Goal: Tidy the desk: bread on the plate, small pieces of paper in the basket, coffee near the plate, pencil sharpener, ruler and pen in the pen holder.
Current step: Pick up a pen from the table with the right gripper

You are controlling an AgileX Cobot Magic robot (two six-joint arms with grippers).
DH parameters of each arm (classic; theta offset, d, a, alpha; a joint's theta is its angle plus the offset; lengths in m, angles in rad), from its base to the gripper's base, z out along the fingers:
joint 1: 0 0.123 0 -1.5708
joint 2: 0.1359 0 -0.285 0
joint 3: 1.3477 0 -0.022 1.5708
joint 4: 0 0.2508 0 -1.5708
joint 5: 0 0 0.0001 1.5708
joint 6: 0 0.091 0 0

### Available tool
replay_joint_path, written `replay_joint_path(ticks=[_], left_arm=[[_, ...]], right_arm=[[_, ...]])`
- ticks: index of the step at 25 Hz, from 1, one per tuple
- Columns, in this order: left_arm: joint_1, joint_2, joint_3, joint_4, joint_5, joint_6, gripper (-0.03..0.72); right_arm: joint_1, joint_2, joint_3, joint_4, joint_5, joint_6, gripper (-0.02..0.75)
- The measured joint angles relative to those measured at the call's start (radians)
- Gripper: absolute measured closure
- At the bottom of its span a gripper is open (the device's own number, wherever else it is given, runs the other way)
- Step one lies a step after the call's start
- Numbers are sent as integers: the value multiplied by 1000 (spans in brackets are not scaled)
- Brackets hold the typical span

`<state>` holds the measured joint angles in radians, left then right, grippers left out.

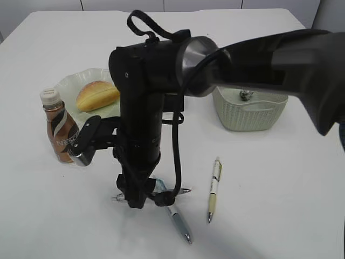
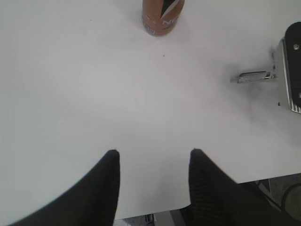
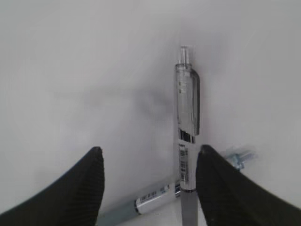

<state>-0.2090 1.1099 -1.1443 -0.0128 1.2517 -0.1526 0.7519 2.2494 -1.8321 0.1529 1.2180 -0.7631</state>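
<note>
My right gripper (image 1: 141,200) (image 3: 150,149) points down at the desk (image 1: 280,216), open, straddling two crossed pens. A clear grey pen (image 3: 187,122) lies between its fingers, close to the right one. Under it lies a second pen (image 3: 155,200) (image 1: 180,224). A third, cream pen (image 1: 214,189) lies apart to the right. The bread (image 1: 97,95) sits on the green plate (image 1: 70,82), with the coffee (image 1: 59,127) (image 2: 162,19) beside it. A paper wad (image 1: 246,95) lies in the basket (image 1: 250,116). My left gripper (image 2: 154,152) is open over bare desk. The pen holder, ruler and pencil sharpener are out of view.
The right arm (image 1: 259,54) reaches across from the upper right and hides the middle of the desk. In the left wrist view the desk's near edge (image 2: 211,190) runs just behind the fingers, and the right gripper's body (image 2: 291,70) shows at the right border.
</note>
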Motion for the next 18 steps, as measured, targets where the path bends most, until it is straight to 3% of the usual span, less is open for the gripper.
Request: replay_joint_path(ticks=[18], left_arm=[[0,0,0,4,0,0,337]], right_arm=[[0,72,0,-101,-99,-58,253]])
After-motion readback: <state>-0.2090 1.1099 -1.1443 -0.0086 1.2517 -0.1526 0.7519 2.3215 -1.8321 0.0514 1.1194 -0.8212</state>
